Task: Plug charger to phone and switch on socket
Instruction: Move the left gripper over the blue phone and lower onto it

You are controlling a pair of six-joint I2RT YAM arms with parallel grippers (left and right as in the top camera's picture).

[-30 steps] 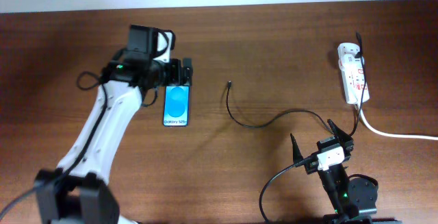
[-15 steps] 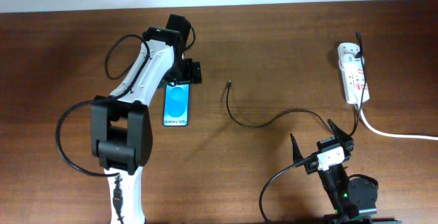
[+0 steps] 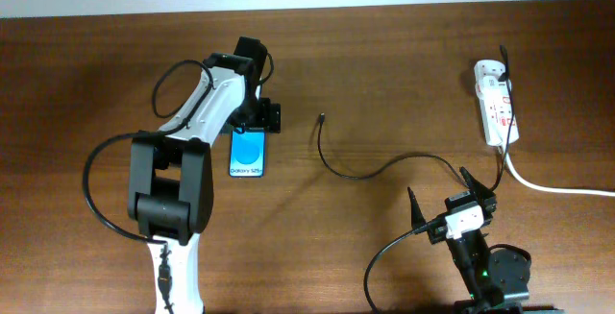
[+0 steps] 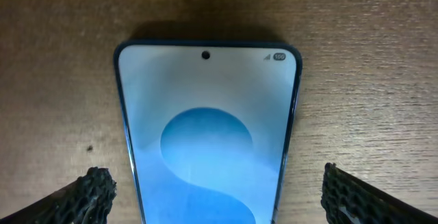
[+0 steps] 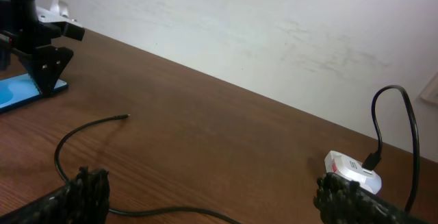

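The left gripper [image 4: 220, 195] stood wide open over the upper end of the phone [image 3: 248, 151], left of centre in the overhead view. Its fingertips [image 4: 89, 195] were one at each side of the phone, apart from its edges. The charger [image 3: 356, 172] lay loose on the table [image 3: 384, 55], with its plug tip [image 3: 322, 117] right of the phone, not touching it. The socket [image 3: 496, 103] lay at the upper right. The right gripper [image 3: 447, 202], at the lower right, was also wide open and held nothing.

Our left arm extended far forward, left tool [image 3: 257, 117] aimed straight down, fingers [image 4: 87, 194] spread wide. Our right arm folded low near base, right tool [image 3: 440, 197] gaping, empty.
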